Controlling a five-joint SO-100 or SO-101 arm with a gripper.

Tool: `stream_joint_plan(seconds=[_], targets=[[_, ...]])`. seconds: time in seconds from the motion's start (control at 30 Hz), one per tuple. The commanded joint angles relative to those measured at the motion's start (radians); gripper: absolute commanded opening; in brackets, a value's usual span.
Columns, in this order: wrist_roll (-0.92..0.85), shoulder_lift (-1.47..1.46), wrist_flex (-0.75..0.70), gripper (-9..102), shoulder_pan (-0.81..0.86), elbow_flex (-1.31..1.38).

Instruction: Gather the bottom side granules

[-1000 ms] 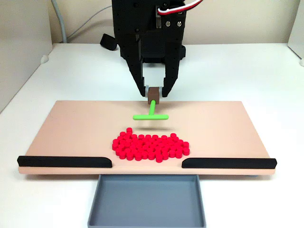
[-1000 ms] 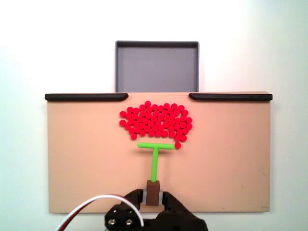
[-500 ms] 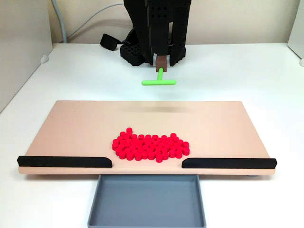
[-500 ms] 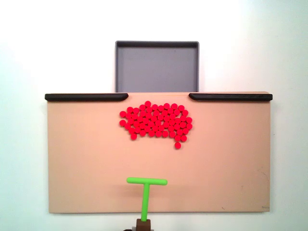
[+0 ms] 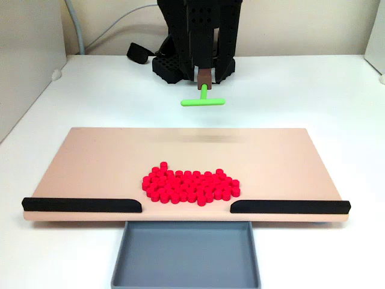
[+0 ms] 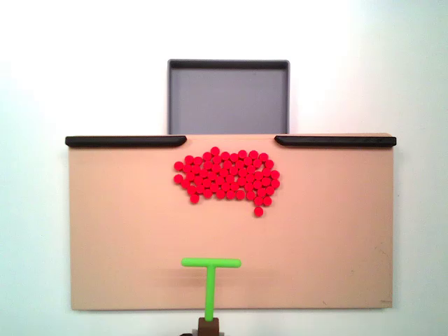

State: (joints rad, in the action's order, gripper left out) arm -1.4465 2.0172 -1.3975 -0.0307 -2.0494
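Well apart from the pincer [image 5: 204,77], granules [image 6: 227,176] cluster.

Board [image 5: 90,162] flat on desk [image 5: 301,90]. Granules [image 5: 190,185] in one cluster on board, near the edge with two rails [image 5: 81,205], opposite the gap between them. Tray [image 5: 186,256] on desk beyond that gap, abutting board. T-shaped pusher [image 5: 203,100] raised at opposite board edge, well apart from granules, held in end effector [image 5: 204,77].
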Motion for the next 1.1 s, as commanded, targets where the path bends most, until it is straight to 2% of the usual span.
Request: stream_joint_plan(seconds=[0.0,1.07], targets=[[-0.026,0.002,0.005,0,0.015,0.005],[-0.063,-0.008,0.005,0,0.029,0.005]])
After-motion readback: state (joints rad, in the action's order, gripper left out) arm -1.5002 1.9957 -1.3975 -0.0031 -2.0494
